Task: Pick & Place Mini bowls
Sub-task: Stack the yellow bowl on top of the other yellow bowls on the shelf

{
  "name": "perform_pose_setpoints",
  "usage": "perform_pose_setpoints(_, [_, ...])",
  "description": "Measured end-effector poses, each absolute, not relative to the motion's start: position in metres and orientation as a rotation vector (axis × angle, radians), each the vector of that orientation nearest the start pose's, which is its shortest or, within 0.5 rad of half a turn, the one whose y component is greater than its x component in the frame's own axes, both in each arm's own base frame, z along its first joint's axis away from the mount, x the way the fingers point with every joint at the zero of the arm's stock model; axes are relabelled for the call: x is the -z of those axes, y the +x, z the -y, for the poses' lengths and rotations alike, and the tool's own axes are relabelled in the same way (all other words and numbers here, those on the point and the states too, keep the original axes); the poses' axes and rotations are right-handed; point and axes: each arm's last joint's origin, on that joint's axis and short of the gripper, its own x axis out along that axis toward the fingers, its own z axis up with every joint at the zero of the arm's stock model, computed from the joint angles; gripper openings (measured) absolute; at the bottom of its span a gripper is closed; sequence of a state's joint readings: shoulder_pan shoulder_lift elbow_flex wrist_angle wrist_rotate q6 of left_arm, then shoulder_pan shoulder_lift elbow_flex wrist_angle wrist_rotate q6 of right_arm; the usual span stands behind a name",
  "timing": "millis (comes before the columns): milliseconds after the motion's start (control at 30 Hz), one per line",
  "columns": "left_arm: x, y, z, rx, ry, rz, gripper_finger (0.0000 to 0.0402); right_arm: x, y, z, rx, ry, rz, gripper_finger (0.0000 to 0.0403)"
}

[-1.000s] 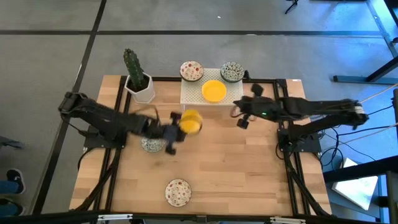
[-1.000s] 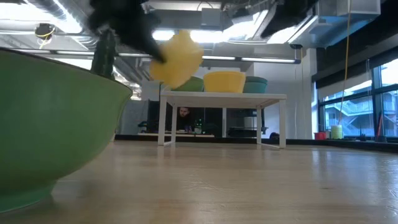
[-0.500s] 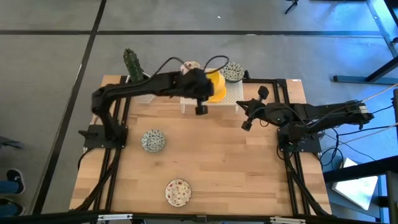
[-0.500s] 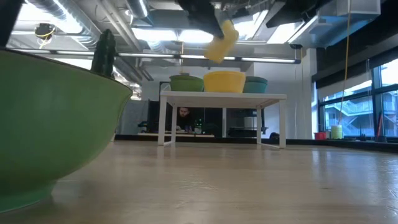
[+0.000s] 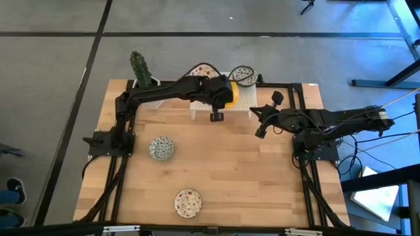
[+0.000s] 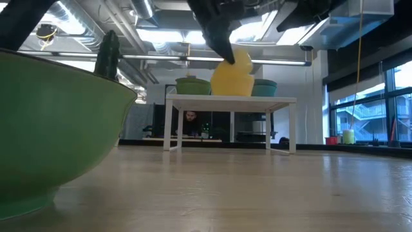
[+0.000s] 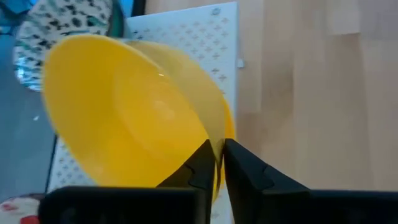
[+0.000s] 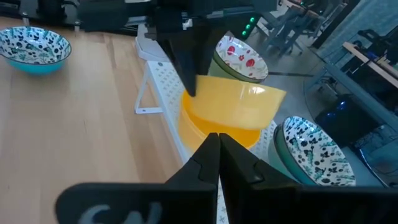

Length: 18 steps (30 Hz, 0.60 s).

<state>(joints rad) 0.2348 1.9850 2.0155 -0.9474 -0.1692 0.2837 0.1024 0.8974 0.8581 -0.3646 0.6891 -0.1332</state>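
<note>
My left gripper [image 5: 216,92] is over the white perforated stand [image 5: 245,98] at the table's far edge, shut on a plain yellow mini bowl [image 5: 229,93]. That bowl [image 8: 239,99] hangs tilted over a second yellow bowl [image 8: 208,129] standing on the stand. A red-speckled bowl [image 5: 202,69] and a grey-green patterned bowl [image 5: 244,75] sit at the stand's far side. On the table lie another patterned bowl [image 5: 161,148] and another red-speckled bowl [image 5: 188,202]. My right gripper [image 5: 258,131] is shut and hovers right of the stand. My left gripper pinches the yellow bowl's rim [image 7: 217,138], one finger [image 7: 200,168] inside the bowl and one [image 7: 244,169] outside. The fingers come from above, pointing down. The bowl is tilted with its low side over the second yellow bowl; whether the two touch, I cannot tell.
A white pot with a cactus [image 5: 141,78] stands at the far left corner, beside the stand. Bare wood stretches across the table's middle and right half [image 5: 256,177]. In the low view a green bowl wall [image 6: 51,129] fills the near left.
My left gripper has carried the yellow bowl from above the table's middle up and toward the far edge, over the stand, then lowered it toward the second yellow bowl, tilted. My right gripper shifted slightly toward the right and near side, then stayed.
</note>
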Motion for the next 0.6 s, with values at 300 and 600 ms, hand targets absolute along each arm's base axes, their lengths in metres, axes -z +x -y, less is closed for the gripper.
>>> perform_pose_setpoints(300, [-0.344, 0.411, -0.102, -0.302, 0.326, -0.971, 0.0098, -0.325, 0.186, -0.001, 0.552, -0.292, -0.418, 0.0008])
perform_pose_setpoints(600, [-0.35, 0.424, -0.074, -0.255, 0.455, -0.884, 0.0153, -0.325, 0.186, 0.0, 0.553, -0.292, -0.419, 0.0008])
